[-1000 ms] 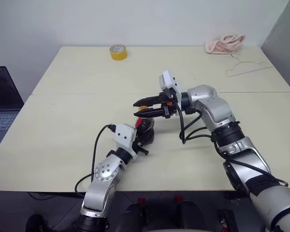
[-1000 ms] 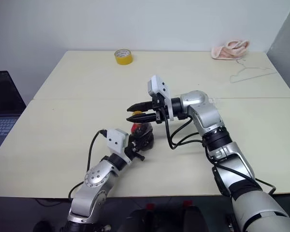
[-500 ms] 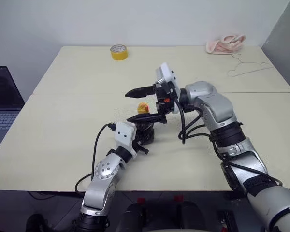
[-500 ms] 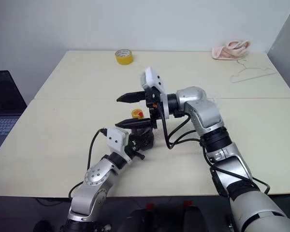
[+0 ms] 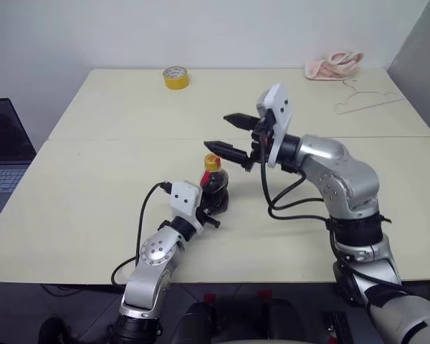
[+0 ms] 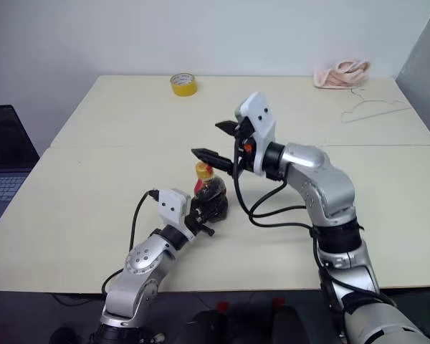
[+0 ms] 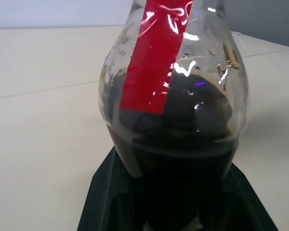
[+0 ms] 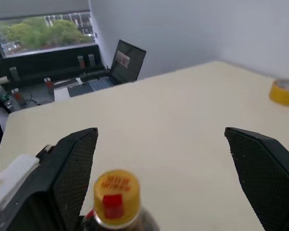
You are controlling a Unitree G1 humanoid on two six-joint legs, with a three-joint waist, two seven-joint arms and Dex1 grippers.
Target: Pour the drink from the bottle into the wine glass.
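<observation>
The bottle (image 5: 215,185) stands on the table (image 5: 93,186) near its middle, a small clear one with a red strip and a yellow cap (image 5: 212,162) on top. The drink (image 7: 176,159) fills its lower body, nearly black. My left gripper (image 5: 215,203) is shut on the bottle's base, its black fingers (image 7: 106,192) on both sides. My right gripper (image 5: 216,131) hangs open just above and behind the cap, touching nothing; the right wrist view has the cap (image 8: 116,188) low between its fingers (image 8: 74,163). The wine glass is out of view.
A yellow tape roll (image 5: 175,77) lies at the far left of the table. A pink cloth (image 5: 333,64) and a wire hanger (image 5: 365,100) lie at the far right. A laptop (image 5: 3,154) sits off the table's left edge. A seam (image 5: 129,139) runs across the table.
My right gripper, closed around the cap a second ago, has opened wide, turned and lifted up and to the right. The bottle and the left gripper have not moved.
</observation>
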